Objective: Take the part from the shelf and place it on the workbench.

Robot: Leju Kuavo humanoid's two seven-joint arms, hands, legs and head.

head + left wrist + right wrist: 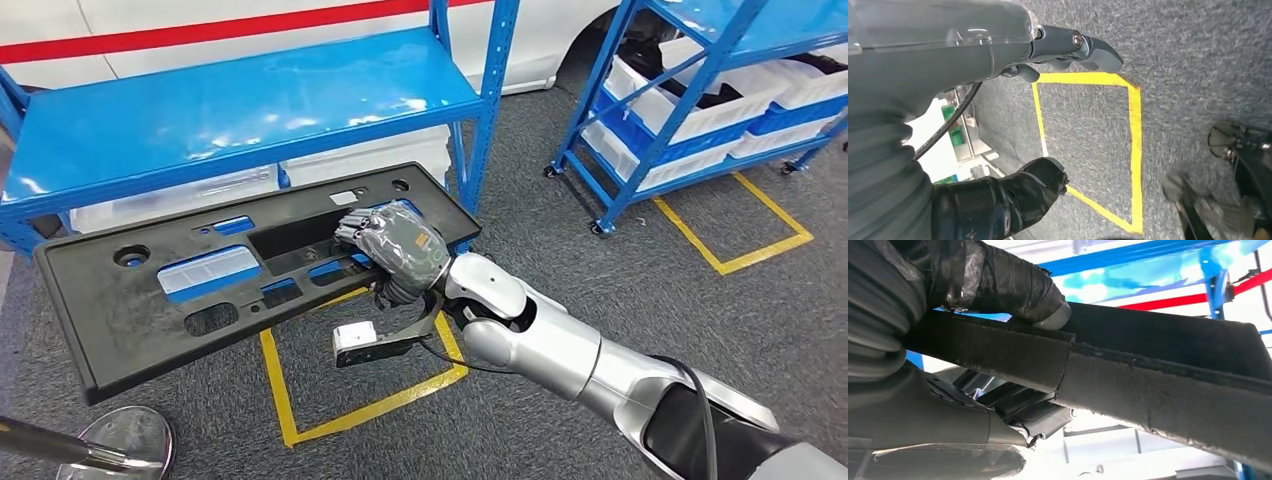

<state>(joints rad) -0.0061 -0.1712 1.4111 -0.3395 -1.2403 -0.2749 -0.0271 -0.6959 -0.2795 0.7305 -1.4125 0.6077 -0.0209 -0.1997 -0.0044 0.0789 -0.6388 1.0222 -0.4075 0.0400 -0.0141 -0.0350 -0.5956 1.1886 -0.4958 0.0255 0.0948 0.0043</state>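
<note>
Head view, part: you are looking at the long black part, held out flat in front of the blue shelf, over the yellow floor marking.
Head view, right hand: your right hand is grasping the part near its right end, fingers over the upper face.
Left wrist view: your left hand is hanging over grey carpet, fingers apart, holding nothing.
Right wrist view: the thumb is pressing on the part's underside, dark fingers on top.
Handling: it is probably stiff and light, but the long unsupported end may be levering on your grip; you are better off gripping nearer the middle.
</note>
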